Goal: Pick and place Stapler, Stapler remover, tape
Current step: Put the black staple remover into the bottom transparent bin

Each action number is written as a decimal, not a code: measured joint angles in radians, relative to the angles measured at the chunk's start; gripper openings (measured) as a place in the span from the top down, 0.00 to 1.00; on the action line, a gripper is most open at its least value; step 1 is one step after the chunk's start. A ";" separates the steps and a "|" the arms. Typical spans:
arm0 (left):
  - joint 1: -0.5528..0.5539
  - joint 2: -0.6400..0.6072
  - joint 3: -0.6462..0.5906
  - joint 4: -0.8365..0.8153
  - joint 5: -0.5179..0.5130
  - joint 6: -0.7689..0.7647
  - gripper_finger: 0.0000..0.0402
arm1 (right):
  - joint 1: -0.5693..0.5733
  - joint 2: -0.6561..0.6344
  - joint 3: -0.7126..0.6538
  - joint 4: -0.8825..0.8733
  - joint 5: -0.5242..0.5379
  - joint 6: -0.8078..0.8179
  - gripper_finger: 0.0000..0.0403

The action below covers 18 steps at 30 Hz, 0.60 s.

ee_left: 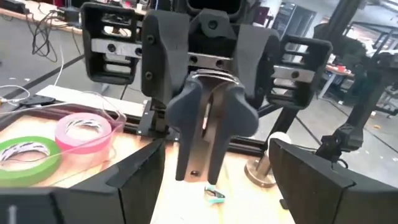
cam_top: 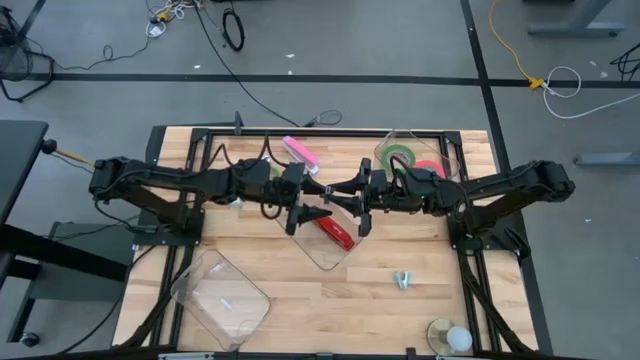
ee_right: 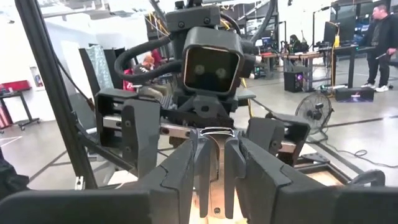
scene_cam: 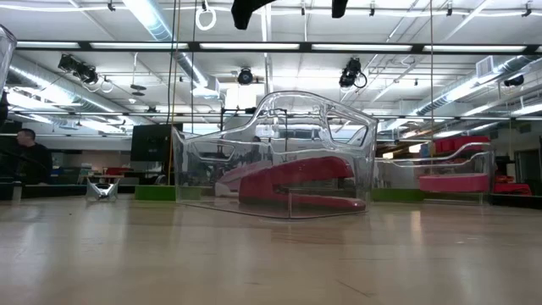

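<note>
Red stapler inside clear container

The wooden table carries three clear containers: one in the middle holding the red stapler, one at a far corner with tape rings, one near the front. A pink object and a small metal piece lie straight on the wood.

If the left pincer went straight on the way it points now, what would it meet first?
Most likely the right pincer, which faces it head-on over the clear bin. The left pincer stands open; the gap between them is hard to judge.
</note>
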 joint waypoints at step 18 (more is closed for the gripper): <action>0.000 0.000 0.000 0.039 -0.001 0.003 0.41 | 0.000 0.000 0.000 0.002 0.000 -0.025 0.73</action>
